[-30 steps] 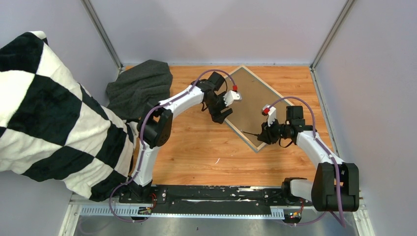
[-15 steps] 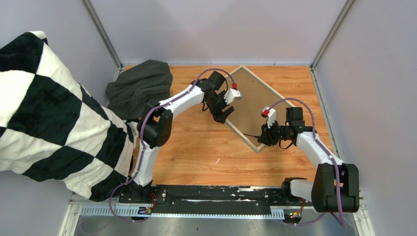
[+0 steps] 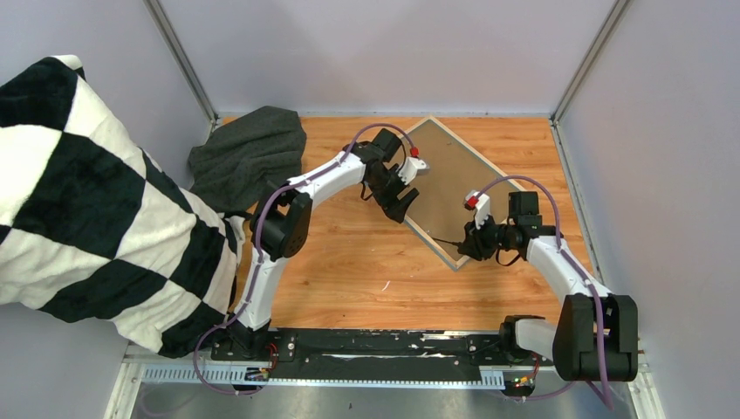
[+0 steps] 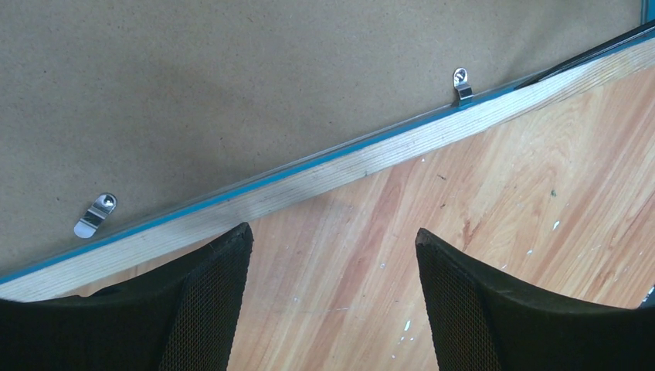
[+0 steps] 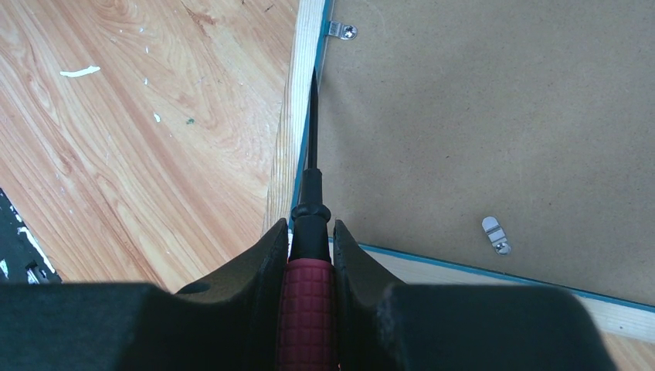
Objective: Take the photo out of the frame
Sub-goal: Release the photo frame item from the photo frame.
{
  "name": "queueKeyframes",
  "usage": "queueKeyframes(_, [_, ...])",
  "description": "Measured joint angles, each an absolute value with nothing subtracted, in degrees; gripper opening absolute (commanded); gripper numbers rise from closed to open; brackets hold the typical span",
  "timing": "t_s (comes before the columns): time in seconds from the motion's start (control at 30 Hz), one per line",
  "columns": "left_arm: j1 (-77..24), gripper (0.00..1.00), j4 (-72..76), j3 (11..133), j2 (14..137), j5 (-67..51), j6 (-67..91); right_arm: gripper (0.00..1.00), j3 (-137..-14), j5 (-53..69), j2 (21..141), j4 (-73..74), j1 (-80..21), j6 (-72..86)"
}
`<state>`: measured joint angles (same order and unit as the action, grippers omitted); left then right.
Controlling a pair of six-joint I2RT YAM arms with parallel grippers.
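R gripper [image 5: 309,232] is clamping red-handled tool [image 5: 312,166], tip seemingly sitting in seam btwn frame [image 5: 297,100] & backing board [image 5: 479,116]; L gripper [image 4: 332,232] is hovering wide open by frame edge.

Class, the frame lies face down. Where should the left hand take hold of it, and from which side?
Likely the frame by its pale wood rail, from the table side where the open left hand hovers: it lies flat, and the backing board covers its middle.

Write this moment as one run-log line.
frame: face down | right gripper: shut on red-handled tool, tip at backing board edge | left gripper: open, beside frame
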<state>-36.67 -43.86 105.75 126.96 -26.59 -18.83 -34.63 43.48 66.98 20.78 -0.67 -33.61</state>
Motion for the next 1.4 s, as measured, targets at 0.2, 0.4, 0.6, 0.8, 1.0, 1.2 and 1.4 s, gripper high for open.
queueKeyframes(0.2, [-36.7,0.78,-43.9,105.8,127.3,-25.2,-18.0,0.0,-34.6,43.7,66.9,21.0,-0.7,-34.0])
queueKeyframes(0.4, [-36.6,0.76,-43.9,106.3,128.4,-24.2,-17.0,0.0,-34.6,45.1,68.8,19.4,-0.7,-32.5])
queueKeyframes(0.6, [-36.6,0.75,-44.4,107.0,129.0,-24.2,-16.0,0.0,-34.2,45.6,71.7,15.9,-0.7,-29.6])
queueKeyframes(0.8, [-36.6,0.75,-44.9,107.9,129.6,-24.2,-15.8,0.0,-32.9,45.7,72.2,12.4,-0.7,-26.1])
queueKeyframes(1.0, [-36.3,0.75,-44.3,109.1,130.5,-24.0,-15.8,0.0,-31.3,45.6,72.2,8.1,-0.7,-22.8])
queueKeyframes(1.2, [-36.3,0.75,-44.1,109.6,130.9,-23.6,-15.4,0.0,-31.2,45.6,71.6,7.7,-0.7,-22.5])
queueKeyframes(1.4, [-36.3,0.75,-44.0,109.6,130.9,-23.4,-14.8,0.0,-31.6,45.5,66.8,10.3,1.3,-24.9])
